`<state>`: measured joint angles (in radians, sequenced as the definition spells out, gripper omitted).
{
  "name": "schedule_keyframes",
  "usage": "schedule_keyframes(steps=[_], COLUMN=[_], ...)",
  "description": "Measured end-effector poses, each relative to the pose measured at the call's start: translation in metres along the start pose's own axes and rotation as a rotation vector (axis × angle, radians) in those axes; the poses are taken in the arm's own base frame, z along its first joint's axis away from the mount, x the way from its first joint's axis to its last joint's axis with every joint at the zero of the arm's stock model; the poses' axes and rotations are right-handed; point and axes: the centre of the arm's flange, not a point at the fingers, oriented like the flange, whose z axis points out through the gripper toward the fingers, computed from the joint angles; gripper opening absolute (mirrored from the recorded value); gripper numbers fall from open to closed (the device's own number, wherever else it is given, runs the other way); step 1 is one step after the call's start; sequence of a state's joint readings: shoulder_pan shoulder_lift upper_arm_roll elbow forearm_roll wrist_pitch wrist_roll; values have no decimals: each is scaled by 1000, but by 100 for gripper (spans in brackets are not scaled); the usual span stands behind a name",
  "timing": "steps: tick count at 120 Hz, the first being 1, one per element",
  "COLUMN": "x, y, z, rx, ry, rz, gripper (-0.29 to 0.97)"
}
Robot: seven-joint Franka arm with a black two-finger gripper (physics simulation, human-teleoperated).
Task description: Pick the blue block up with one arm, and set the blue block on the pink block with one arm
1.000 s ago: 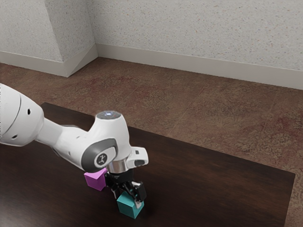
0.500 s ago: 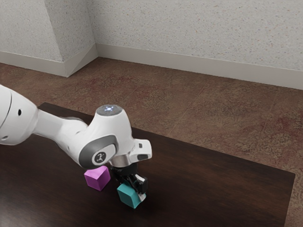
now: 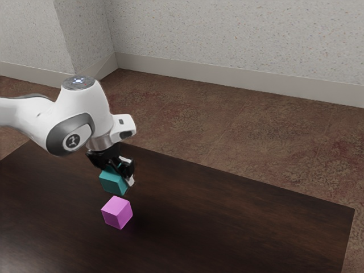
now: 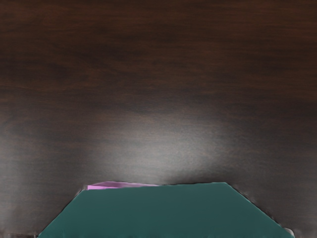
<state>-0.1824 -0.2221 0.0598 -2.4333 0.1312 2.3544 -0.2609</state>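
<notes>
The pink block (image 3: 116,212) sits nearest, flat on the dark wooden table (image 3: 244,222), a small cube with one corner turned toward the camera. Above it, clear of both it and the table, hangs the blue block (image 3: 111,183). It is a cube of much the same size, more teal than true blue, plain-faced and slightly tilted. A gap shows between the two cubes; they do not touch.

The gripper (image 3: 118,173) pinches the blue block from two sides, its black fingers (image 3: 126,168) parted only by the cube's width and pressed against it. From the hand's own camera, the blue block (image 4: 163,213) lies right under the hand. A thin sliver of the pink block (image 4: 106,186) peeks out past one of its edges, with bare table (image 4: 158,89) beyond.

The white arm (image 3: 62,119) comes in from the exterior view's left, bent down over the cubes. Behind the table lie a brown floor (image 3: 239,125) and a pale speckled wall (image 3: 239,34).
</notes>
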Motion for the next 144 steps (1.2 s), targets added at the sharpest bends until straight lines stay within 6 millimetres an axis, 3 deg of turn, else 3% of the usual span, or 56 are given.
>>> schedule_keyframes(steps=[20,54,97,144], x=[4,17,21,14], y=[-35,-55,-53,-45], z=[5,25,68,70], rx=[23,36,13,2], ry=[-23,-64,-91,-79], rz=[-61,-52,-34,-12], gripper=[30,31,31,30])
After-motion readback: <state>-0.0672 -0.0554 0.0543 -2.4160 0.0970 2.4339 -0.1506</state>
